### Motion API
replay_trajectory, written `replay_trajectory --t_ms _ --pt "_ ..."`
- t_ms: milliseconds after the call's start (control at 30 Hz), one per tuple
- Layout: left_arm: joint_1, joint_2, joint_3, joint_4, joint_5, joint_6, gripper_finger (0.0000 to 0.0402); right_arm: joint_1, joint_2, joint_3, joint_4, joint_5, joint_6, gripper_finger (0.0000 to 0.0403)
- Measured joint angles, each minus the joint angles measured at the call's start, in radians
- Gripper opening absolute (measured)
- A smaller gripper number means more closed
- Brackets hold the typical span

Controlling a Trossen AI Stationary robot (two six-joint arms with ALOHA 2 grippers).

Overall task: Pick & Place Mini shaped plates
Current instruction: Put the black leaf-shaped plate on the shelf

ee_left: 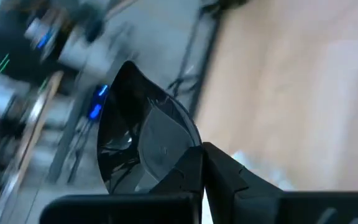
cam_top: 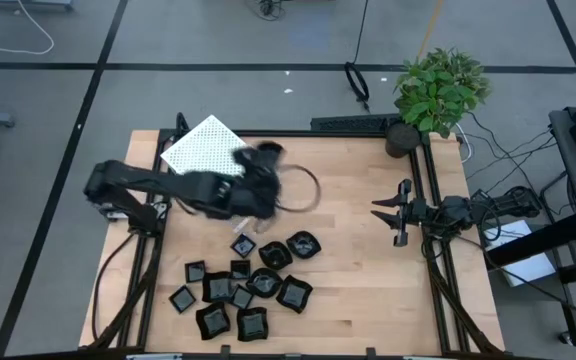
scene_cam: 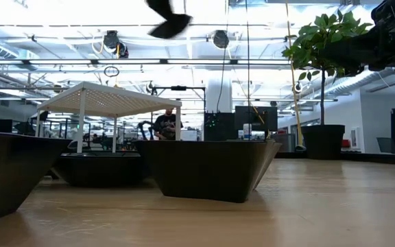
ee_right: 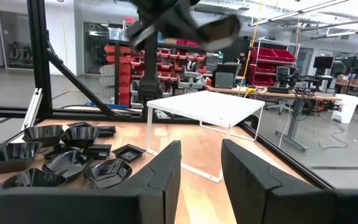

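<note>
Several tiny glossy black plates [cam_top: 248, 282] lie clustered flat on the wooden table near its near edge; they also show in the right wrist view as plates [ee_right: 61, 152]. My left gripper [cam_top: 254, 176] is raised above the table beside the white perforated box [cam_top: 204, 146] and is shut on one black plate [ee_left: 138, 146], seen as the held plate [ee_right: 219, 28] from the right wrist. My right gripper [cam_top: 394, 214] waits open near the table's right edge, raised above the table, touching nothing. My left gripper holds one mini plate by its rim [ee_left: 182, 165], pinched beside the dark finger [ee_left: 229, 177]. The plate is lifted clear of the table and tilted, sticking out from the fingers toward the far side [cam_top: 266, 154]. How far back it reaches is hidden by the gripper.
The white box stands on thin legs [ee_right: 207, 109] at the table's far left. A potted plant [cam_top: 438, 92] sits at the far right corner. A dark cable loop [cam_top: 303, 188] lies by the left gripper. Bare wood [cam_top: 353, 270] spreads between the plates and my right arm.
</note>
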Motion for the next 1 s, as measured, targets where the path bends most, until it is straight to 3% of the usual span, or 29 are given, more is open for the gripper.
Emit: replay_trajectory --t_ms 233,333,500,800,1000 --pt "0.15 -0.16 0.0 -0.52 -0.049 -0.568 0.0004 0.0 0.0 0.0 0.0 0.0 0.0 0.0102" --pt "0.261 -0.199 -0.01 -0.598 0.046 -0.707 0.0004 0.0 0.0 0.0 -0.001 0.0 0.0 0.0102" --pt "0.44 -0.239 -0.096 -0.535 0.255 -0.643 0.0003 0.0 0.0 0.0 0.0 0.0 0.0 0.0102" --pt "0.618 -0.218 -0.345 -0.369 0.344 -0.515 0.0003 0.0 0.0 0.0 0.0 0.0 0.0 0.0102" --pt "0.694 -0.217 -0.429 -0.326 0.354 -0.503 0.0003 0.0 0.0 0.0 0.0 0.0 0.0 0.0102"
